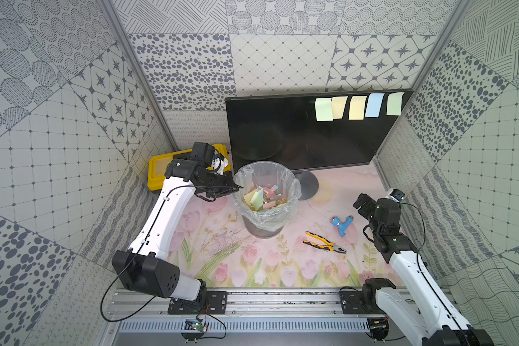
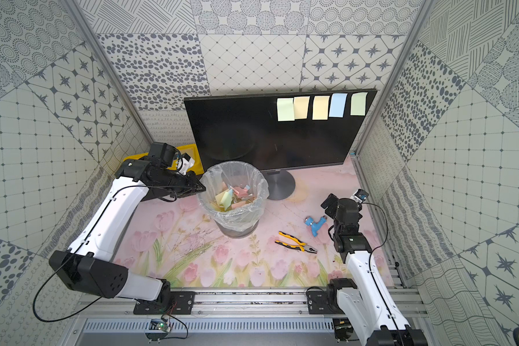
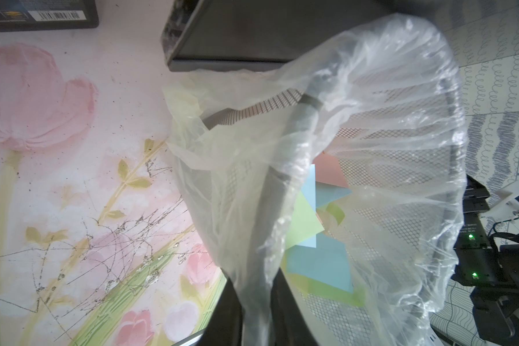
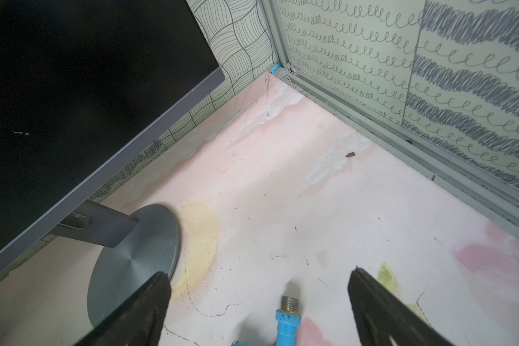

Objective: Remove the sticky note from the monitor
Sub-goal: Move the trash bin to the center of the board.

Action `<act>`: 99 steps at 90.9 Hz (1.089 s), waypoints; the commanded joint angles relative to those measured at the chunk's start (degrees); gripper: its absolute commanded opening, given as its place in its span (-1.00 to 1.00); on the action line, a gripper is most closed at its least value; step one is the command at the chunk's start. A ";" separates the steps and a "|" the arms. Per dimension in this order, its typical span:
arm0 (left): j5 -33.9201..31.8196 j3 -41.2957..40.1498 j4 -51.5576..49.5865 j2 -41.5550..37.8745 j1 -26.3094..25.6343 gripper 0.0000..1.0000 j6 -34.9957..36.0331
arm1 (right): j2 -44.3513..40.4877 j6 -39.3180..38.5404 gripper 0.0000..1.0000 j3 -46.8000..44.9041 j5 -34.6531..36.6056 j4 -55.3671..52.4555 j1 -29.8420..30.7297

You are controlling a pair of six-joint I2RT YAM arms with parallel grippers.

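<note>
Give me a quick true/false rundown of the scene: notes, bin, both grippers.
1. Five sticky notes are stuck on the monitor. True.
2. The right gripper holds the pliers. False: it is open and empty; the pliers lie on the table.
3. The left gripper is shut on the rim of the bin. True.
4. The bin is empty. False: discarded notes lie inside it.

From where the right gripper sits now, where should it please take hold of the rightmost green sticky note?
Pinch the rightmost green sticky note by its free bottom edge, coming from the front and below: it hangs from the monitor's top edge, likely stuck only there.
</note>
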 commanded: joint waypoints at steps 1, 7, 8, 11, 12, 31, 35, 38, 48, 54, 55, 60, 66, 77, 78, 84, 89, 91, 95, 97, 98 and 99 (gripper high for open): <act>5.74 -0.88 -0.82 -0.83 -1.24 -0.67 -0.65 | -0.51 -0.21 0.94 2.02 0.41 1.57 -0.03; 6.12 -0.79 -1.42 -1.09 -1.40 -0.70 -0.91 | -0.50 -0.17 0.94 1.95 0.32 1.57 -0.04; 6.21 -0.75 -1.53 -1.16 -1.46 -0.70 -0.97 | -0.52 -0.21 0.94 1.94 0.28 1.57 0.00; 6.43 -0.65 -1.92 -1.35 -1.52 -0.71 -1.18 | -0.54 -0.21 0.94 1.93 0.24 1.63 -0.04; 6.50 -0.63 -2.09 -1.42 -1.57 -0.71 -1.24 | -0.50 -0.19 0.94 1.93 0.24 1.64 -0.04; 6.52 -0.67 -6.42 -3.58 -3.00 -0.76 -1.57 | -0.14 -1.49 0.94 2.55 0.15 2.00 -0.01; 6.24 -0.93 -7.22 -3.91 -3.88 -0.77 -1.61 | 0.03 -1.87 0.94 2.79 0.15 2.01 -0.04; 5.83 -1.11 -7.76 -4.22 -4.68 -0.77 -1.76 | 0.14 -2.12 0.94 2.95 0.09 2.01 -0.03; 4.43 -2.17 -7.92 -4.40 -7.29 -0.79 -2.84 | 0.74 -2.61 0.94 3.55 -0.03 2.24 0.00; 4.06 -3.24 -6.43 -4.48 -9.34 -0.80 -3.91 | 1.19 -2.71 0.94 3.71 -0.18 2.55 -0.04; 4.13 -3.38 -6.06 -4.44 -9.61 -0.80 -4.24 | 1.24 -2.71 0.94 3.74 -0.19 2.59 -0.04; 4.70 -4.18 -4.34 -4.32 -10.86 -0.81 -5.61 | 1.48 -2.71 0.94 3.83 -0.44 2.95 -0.04; 4.89 -4.57 -2.58 -3.74 -12.68 -0.81 -6.99 | 1.79 -2.71 0.94 4.03 -0.78 2.95 0.02; 4.73 -4.16 -0.62 -2.45 -15.33 -0.81 -8.41 | 1.58 -2.88 0.94 4.21 -1.06 2.93 -0.02; 4.81 -4.15 -0.43 -2.33 -15.55 -0.81 -8.51 | 1.52 -2.93 0.94 4.21 -1.07 2.95 -0.03; 5.05 -3.94 0.34 -1.70 -16.53 -0.79 -9.09 | 1.19 -3.42 0.94 4.29 -1.25 2.91 0.00; 4.71 -3.67 0.61 -1.28 -17.03 -0.73 -9.21 | 0.84 -3.83 0.94 4.60 -1.26 2.69 -0.04; 4.50 -3.58 0.59 -1.18 -17.14 -0.70 -9.22 | 0.72 -4.02 0.94 4.71 -1.26 2.60 0.00; 3.96 -3.27 0.59 -1.08 -17.17 -0.61 -9.11 | 0.49 -4.52 0.94 5.02 -1.32 2.46 -0.04; 3.41 -2.97 0.45 -1.06 -17.15 -0.57 -8.99 | 0.43 -4.72 0.94 5.23 -1.36 2.45 -0.04; 3.14 -2.85 0.41 -1.06 -17.16 -0.54 -8.88 | 0.38 -4.86 0.94 5.29 -1.40 2.45 -0.04; 2.87 -2.70 0.30 -1.06 -17.17 -0.51 -8.79 | 0.35 -4.97 0.94 5.41 -1.46 2.40 0.00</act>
